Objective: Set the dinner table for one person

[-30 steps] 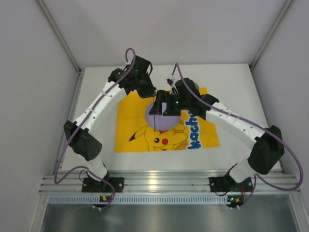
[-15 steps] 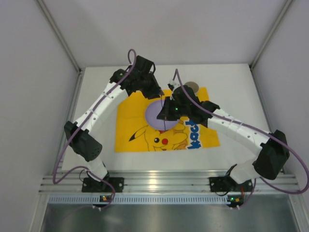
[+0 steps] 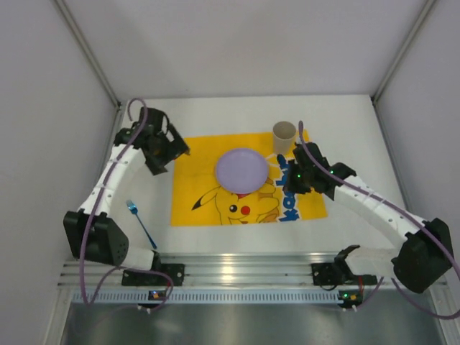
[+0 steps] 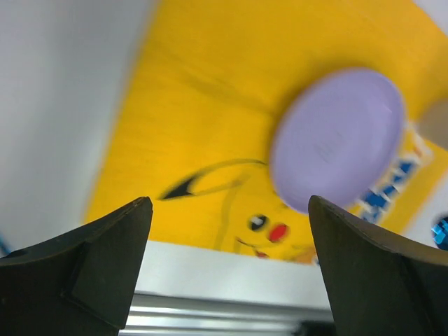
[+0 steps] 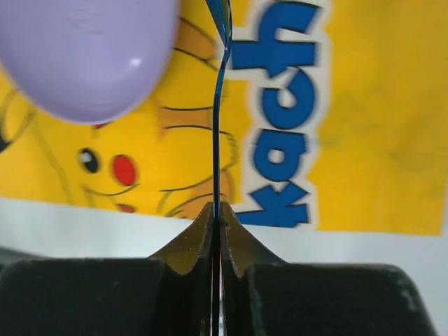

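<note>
A yellow Pikachu mat (image 3: 198,183) lies on the white dinner table (image 3: 345,129). On the mat rests a purple plate (image 3: 242,169) (image 4: 339,136) (image 5: 84,56), and a beige cup (image 3: 284,132) stands at the mat's far right corner. My right gripper (image 3: 286,176) (image 5: 218,208) hangs over the mat just right of the plate, shut on a thin blue utensil (image 5: 218,126) that shows edge-on. My left gripper (image 3: 167,152) (image 4: 229,206) is open and empty above the mat's left edge. A second blue utensil (image 3: 141,223) lies on the table left of the mat.
Grey walls close in the table on the left, right and back. An aluminium rail (image 3: 237,272) runs along the near edge and carries both arm bases.
My left gripper has opened and swung left, away from the plate. My right gripper has shut on the thin blue utensil and moved right. The cup and the utensil on the table now show.
</note>
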Motion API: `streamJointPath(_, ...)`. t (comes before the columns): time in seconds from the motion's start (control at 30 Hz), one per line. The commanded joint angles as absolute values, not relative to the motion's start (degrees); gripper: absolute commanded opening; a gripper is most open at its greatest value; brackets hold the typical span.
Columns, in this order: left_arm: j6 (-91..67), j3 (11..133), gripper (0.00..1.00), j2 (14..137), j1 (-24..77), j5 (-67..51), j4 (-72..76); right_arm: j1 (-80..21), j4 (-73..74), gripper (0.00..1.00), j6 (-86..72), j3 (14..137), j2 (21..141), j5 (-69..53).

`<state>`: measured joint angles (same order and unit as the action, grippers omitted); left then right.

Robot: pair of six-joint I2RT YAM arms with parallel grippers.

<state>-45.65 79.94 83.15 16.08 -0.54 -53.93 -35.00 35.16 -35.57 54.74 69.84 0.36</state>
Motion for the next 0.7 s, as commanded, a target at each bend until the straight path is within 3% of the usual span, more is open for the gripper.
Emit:
streamJointPath(0.0,-35.26,73.59,0.98,78.58,5.64,6.93,-59.50,-30.77,39.20,0.00,-37.44,51.51,70.39,8.00)
streamJointPath(0.13,-30.16,70.32,0.98,78.31,-2.08,9.57,-60.03,-28.30,36.57,0.00,-36.83,50.01,75.57,8.08)
streamJointPath(0.67,-28.48,59.50,0.97,76.20,-7.38,13.80,-54.40,-27.16,27.07,0.00,-29.27,56.86,89.64,6.85)
